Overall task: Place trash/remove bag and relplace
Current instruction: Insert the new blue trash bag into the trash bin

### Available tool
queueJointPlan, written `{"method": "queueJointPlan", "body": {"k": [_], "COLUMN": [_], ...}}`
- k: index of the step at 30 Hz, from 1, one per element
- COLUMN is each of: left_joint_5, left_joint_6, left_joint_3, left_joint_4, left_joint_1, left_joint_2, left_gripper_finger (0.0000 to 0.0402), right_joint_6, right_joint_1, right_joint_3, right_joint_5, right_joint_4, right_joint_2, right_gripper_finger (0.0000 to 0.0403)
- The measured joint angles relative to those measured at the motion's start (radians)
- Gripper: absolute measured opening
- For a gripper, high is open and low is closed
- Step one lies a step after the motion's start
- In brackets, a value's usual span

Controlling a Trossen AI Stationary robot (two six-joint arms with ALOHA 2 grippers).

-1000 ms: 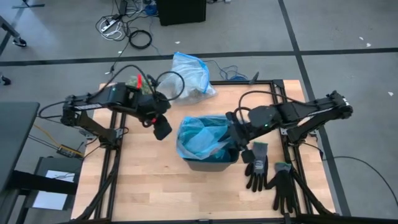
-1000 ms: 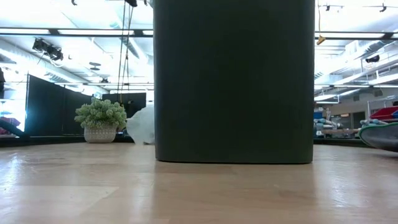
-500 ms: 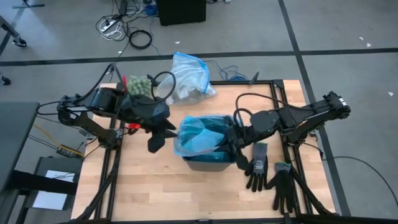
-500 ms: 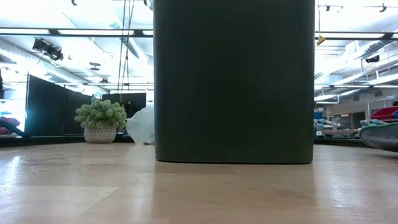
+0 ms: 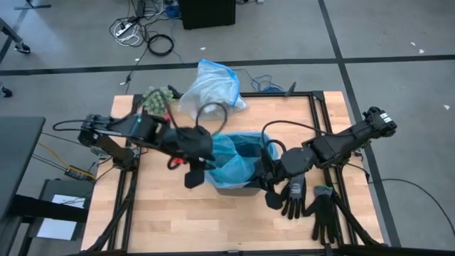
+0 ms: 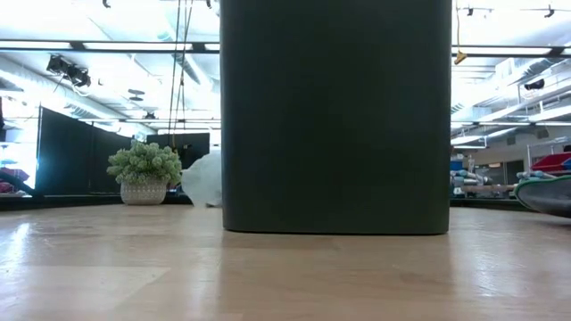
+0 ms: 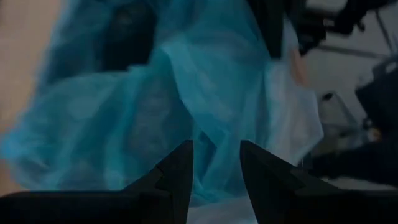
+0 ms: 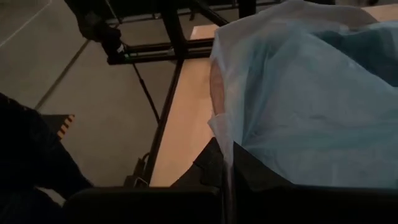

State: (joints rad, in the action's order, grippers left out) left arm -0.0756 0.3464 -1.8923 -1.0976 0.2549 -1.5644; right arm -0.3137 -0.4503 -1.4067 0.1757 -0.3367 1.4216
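A black bin [image 5: 234, 186] stands mid-table, lined with a light-blue plastic bag [image 5: 238, 158] that spills over its rim. My left gripper [image 5: 193, 174] hovers at the bin's left side, open, with a fold of the blue bag [image 7: 214, 134] right before its fingertips [image 7: 180, 171]. My right gripper [image 5: 269, 188] is at the bin's right near corner, shut on the blue bag's edge. The grey-white bag [image 5: 210, 89] lies bunched at the table's far edge, also seen low [image 6: 203, 178]. The trash is hidden. My left gripper: I cannot tell whether its open fingers touch the blue bag. My right gripper pinches the blue bag's pale edge [image 8: 224, 158] between its two shut fingers, at the bag's right near corner. It comes from the table's right, slanting slightly down. The bag stays draped over the bin's rim.
Two black gloves [image 5: 295, 192] [image 5: 323, 213] lie right of the bin, near my right arm. A green plant in a pot [image 5: 158, 96] [image 6: 143, 174] stands at the far left. The black frame rails [image 5: 128, 192] run along the table's sides. Bare wood lies along the near edge.
My left gripper has swung from the far left toward the table's right and near edge, rolling as it went, and now stands at the bin's left side. My right gripper has slid along the bin's right side toward the near edge.
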Motion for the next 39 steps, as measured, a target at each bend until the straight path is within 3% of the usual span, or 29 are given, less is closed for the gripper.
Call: {"method": "queueJointPlan", "body": {"k": [11, 20, 25, 30, 39], "left_joint_5": [0.089, 0.064, -0.026, -0.028, -0.037], "left_joint_6": [0.051, 0.044, -0.040, -0.224, -0.418], "left_joint_3": [-0.027, -0.028, -0.028, -0.028, -0.027], "left_joint_4": [-0.014, 0.051, 0.123, 0.033, -0.011], "left_joint_1": [0.029, 0.034, 0.033, 0.033, 0.033], "left_joint_2": [0.006, -0.015, -0.015, -0.023, -0.068], "left_gripper_finger": [0.0142, 0.0142, 0.0142, 0.0143, 0.0143], "right_joint_6": [-0.096, -0.111, -0.108, -0.108, -0.111], "right_joint_1": [-0.074, -0.079, -0.079, -0.079, -0.079], "right_joint_3": [0.000, 0.000, 0.000, 0.000, 0.000], "right_joint_5": [0.046, 0.045, 0.037, 0.035, 0.028], "right_joint_4": [-0.107, -0.103, -0.104, -0.103, -0.100], "right_joint_2": [-0.008, -0.008, -0.008, -0.008, -0.008], "right_gripper_finger": [0.0000, 0.0000, 0.0000, 0.0000, 0.0000]}}
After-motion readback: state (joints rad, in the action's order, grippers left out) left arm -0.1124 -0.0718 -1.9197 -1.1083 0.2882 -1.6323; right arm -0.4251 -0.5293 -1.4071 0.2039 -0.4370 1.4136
